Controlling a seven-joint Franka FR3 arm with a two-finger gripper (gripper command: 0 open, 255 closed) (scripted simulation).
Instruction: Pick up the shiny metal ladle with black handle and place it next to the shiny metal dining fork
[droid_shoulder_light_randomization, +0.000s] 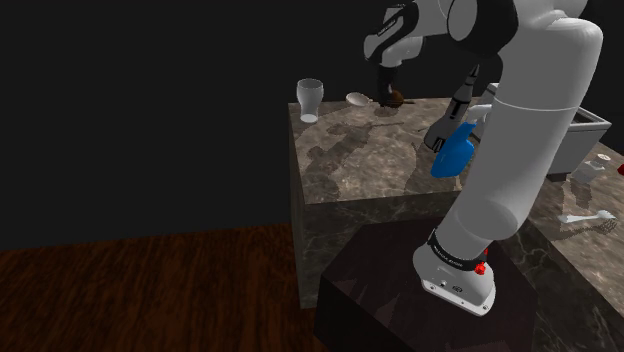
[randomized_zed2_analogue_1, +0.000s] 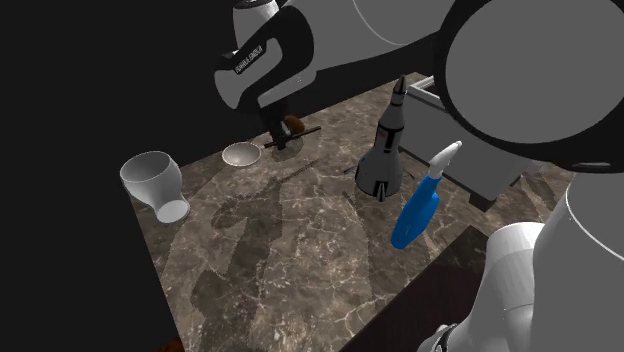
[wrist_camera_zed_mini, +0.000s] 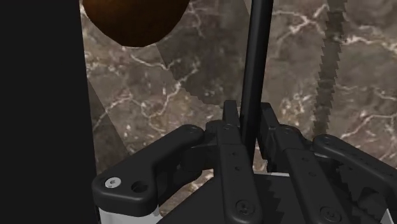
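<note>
The black handle of the ladle (wrist_camera_zed_mini: 256, 57) is seen clamped between the two fingers of the claw (wrist_camera_zed_mini: 249, 113), which are pressed against it from both sides. In the second exterior view the claw (randomized_zed2_analogue_1: 272, 142) is found low over the far end of the marble bench (randomized_zed2_analogue_1: 290, 260). The shiny bowl of the ladle (randomized_zed2_analogue_1: 241, 154) lies just beside it, between a clear glass (randomized_zed2_analogue_1: 155, 183) and a brown rounded object (randomized_zed2_analogue_1: 292, 123). Whether the bowl rests on the bench or is raised off it cannot be told. A grey and black pointed model spacecraft and a blue spray bottle (randomized_zed2_analogue_1: 420, 210) are placed nearer the arm, beside a grey open box. In the shoulder view a pale utensil (droid_shoulder_light_randomization: 588, 217) is seen well apart from the ladle, near that view's right edge; whether it is the fork cannot be told
</note>
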